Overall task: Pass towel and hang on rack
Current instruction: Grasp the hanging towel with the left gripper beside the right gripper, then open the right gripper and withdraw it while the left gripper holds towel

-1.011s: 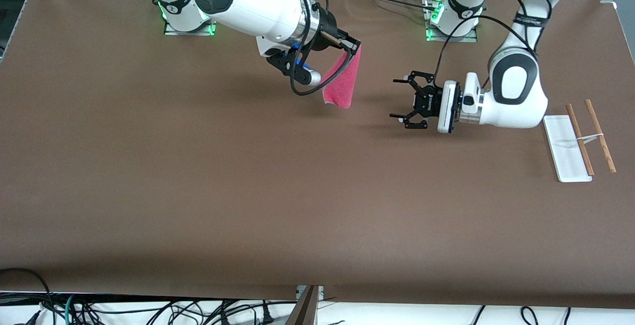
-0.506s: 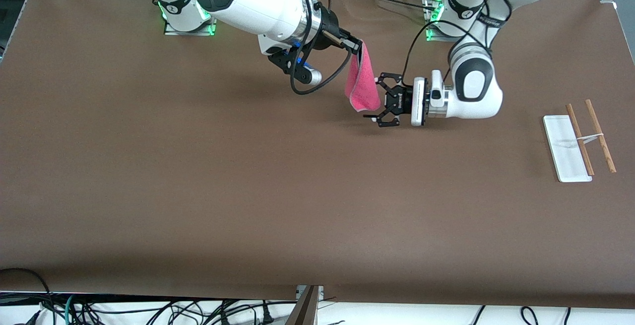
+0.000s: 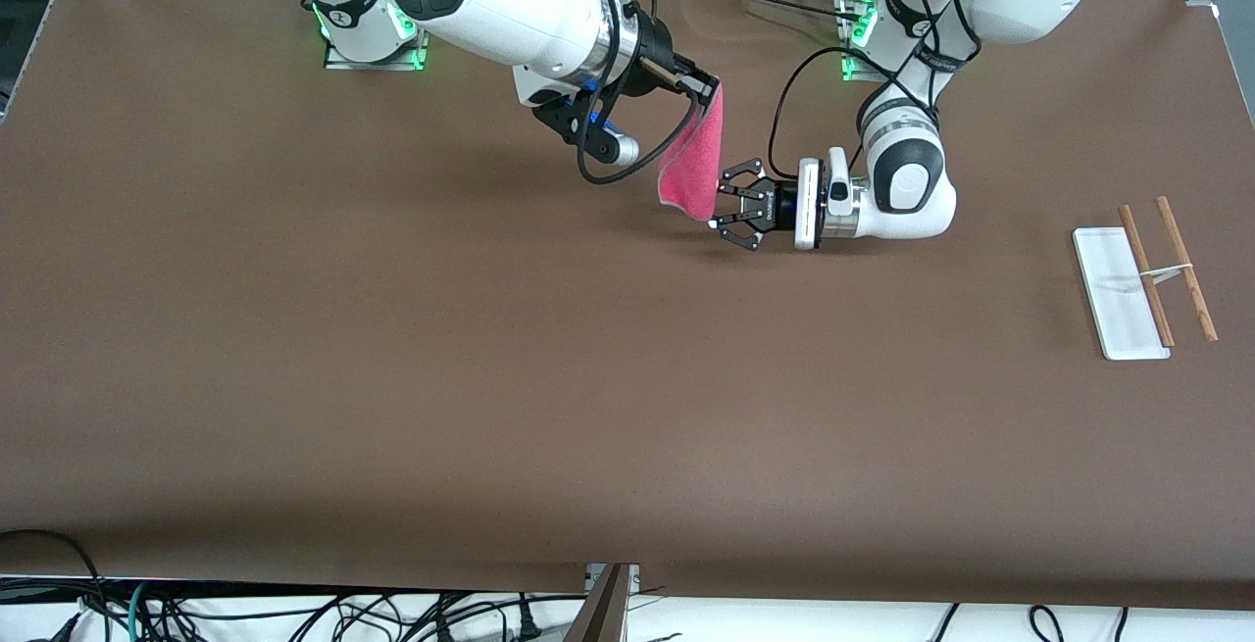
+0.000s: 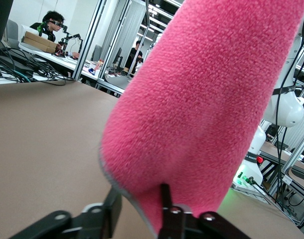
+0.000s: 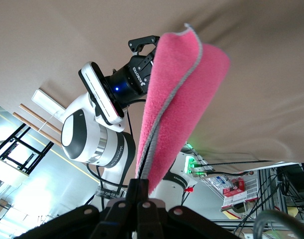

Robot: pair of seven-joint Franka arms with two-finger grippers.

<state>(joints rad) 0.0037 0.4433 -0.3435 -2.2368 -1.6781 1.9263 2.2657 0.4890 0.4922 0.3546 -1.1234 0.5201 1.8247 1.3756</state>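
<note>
The towel (image 3: 691, 157) is pink-red with a light grey stitched edge and hangs folded in the air over the table's middle. My right gripper (image 3: 706, 91) is shut on its top corner, as the right wrist view (image 5: 144, 186) shows with the towel (image 5: 176, 99) hanging from it. My left gripper (image 3: 721, 201) is open, level with the towel's lower end, with its fingers on either side of the lower edge. In the left wrist view the towel (image 4: 201, 99) fills the space between the open fingers (image 4: 112, 209). The rack (image 3: 1147, 274) lies toward the left arm's end of the table.
The brown table (image 3: 490, 377) carries only the rack's white base (image 3: 1118, 294) and two wooden rods (image 3: 1186, 265). Both arm bases (image 3: 373, 34) stand along the table's top edge. Cables (image 3: 294, 613) hang below the table's front edge.
My left gripper has moved toward the right arm's end and its fingers now straddle the towel's lower edge, with the jaws narrower. The towel has swung a little; the right gripper still holds it.
</note>
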